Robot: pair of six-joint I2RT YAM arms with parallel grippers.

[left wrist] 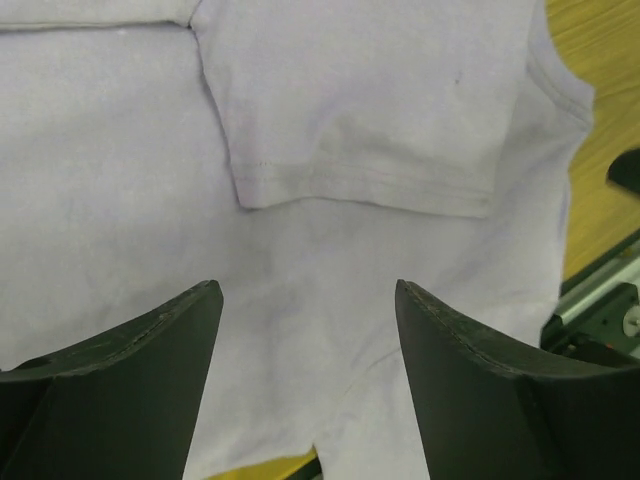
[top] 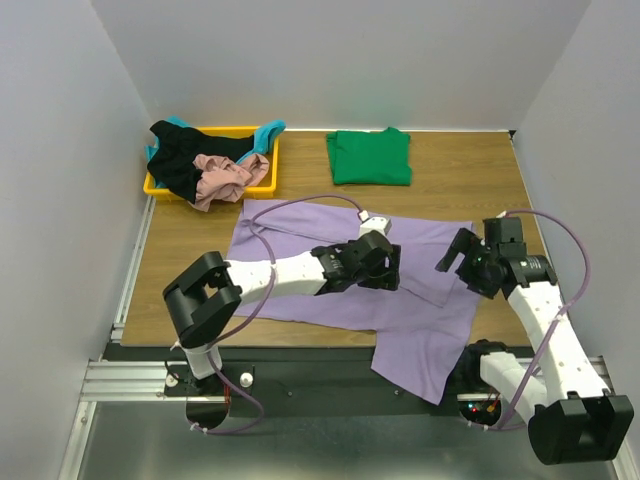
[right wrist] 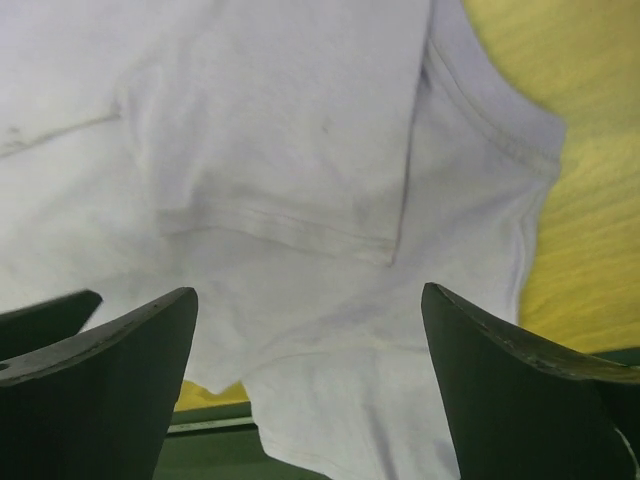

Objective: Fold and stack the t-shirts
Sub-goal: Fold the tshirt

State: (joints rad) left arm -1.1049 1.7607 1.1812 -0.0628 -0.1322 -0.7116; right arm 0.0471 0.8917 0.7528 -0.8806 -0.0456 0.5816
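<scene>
Five shirts in all: one purple shirt (top: 420, 320), one green shirt (top: 370, 158), one black shirt (top: 185, 160), one pink shirt (top: 225, 175) and one teal shirt (top: 270, 130). One yellow tray (top: 262, 187). One wooden surface (top: 470, 180). Two robot arms, a left arm (top: 270, 280) and a right arm (top: 550, 320). Two claws, a left claw (left wrist: 308, 290) and a right claw (right wrist: 310, 295), each with two fingers.
</scene>
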